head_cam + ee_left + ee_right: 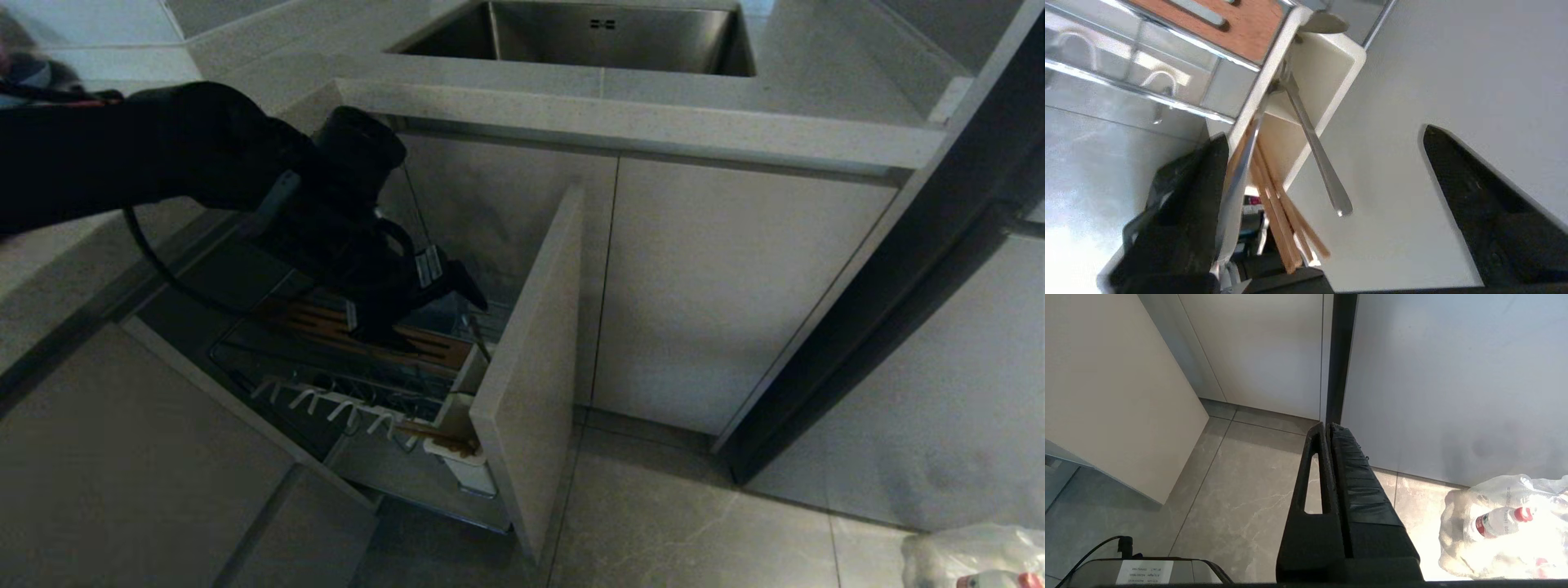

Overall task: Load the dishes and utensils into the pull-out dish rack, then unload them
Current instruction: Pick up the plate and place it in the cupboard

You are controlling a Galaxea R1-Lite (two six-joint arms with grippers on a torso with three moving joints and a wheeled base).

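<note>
The pull-out dish rack (269, 359) stands drawn out under the counter, with its brown wooden strip (326, 322), white pegs (326, 404) and beige door front (531, 367). My left gripper (433, 314) hangs over the rack's door end, open. In the left wrist view my left gripper (1325, 134) straddles the white utensil cup (1331, 69). The silver fork (1314, 151) leans out of the cup, free between the fingers. The wooden chopsticks (1278, 212) stand in the same cup, close to one finger (1188, 212). The dishes are out of view. My right gripper (1329, 426) is shut, parked above the floor.
A steel sink (588, 37) is set in the counter above the rack. Closed cabinet doors (718, 286) and a dark upright frame (898, 302) stand to the right. A plastic bag with bottles (1502, 522) lies on the tiled floor at the right.
</note>
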